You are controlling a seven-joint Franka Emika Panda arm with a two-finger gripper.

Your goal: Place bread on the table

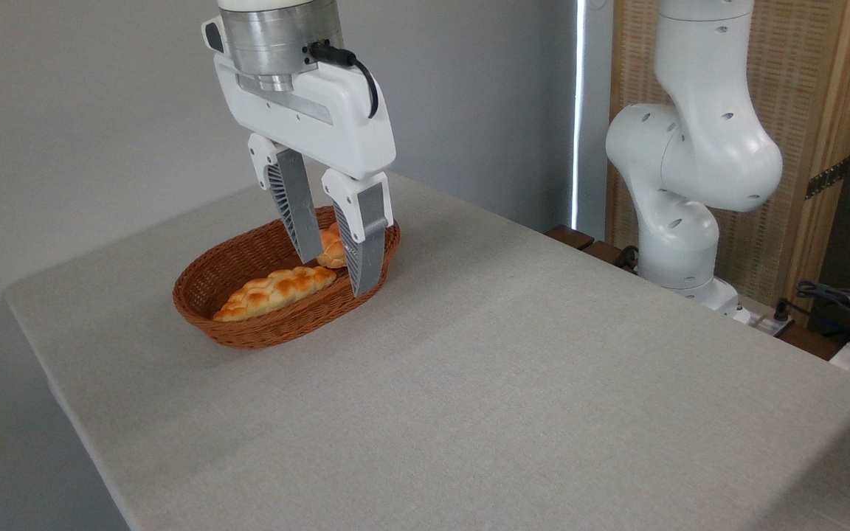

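Light grey table (513, 383), brown wicker basket (263, 332) near its far-left corner.

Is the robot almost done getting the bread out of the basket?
Not yet. The braided bread lies in the wicker basket, beside a small bun, so nothing is on the table. The gripper hangs open at the basket's right end, holding nothing. Left to do: grab the loaf, lift it out, set it on the grey table.

Bread (275, 292) in basket (204, 284), bun (332, 251) behind.
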